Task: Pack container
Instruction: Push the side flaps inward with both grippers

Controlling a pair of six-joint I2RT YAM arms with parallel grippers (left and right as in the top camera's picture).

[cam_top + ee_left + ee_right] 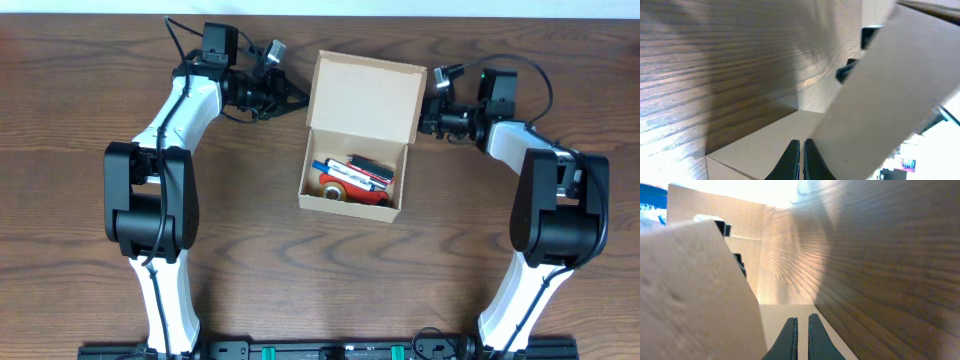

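The container (348,205) is a tan cardboard box standing open at the table's middle. Its hinged lid (365,95) is raised toward the far side. Inside lie blue and white markers (352,172), a tan tape roll and a long red object (335,188). My left gripper (297,99) is shut, its tips at the lid's left edge. In the left wrist view the fingers (802,149) lie over a tan cardboard panel, with the lid (890,90) rising to their right. My right gripper (424,112) is shut at the lid's right edge. Its fingers (801,326) lie beside the lid (690,290).
The dark wooden table (90,90) surrounds the box. Both arms reach in from the near edge and bend inward toward the lid. Cables hang from each wrist at the far side.
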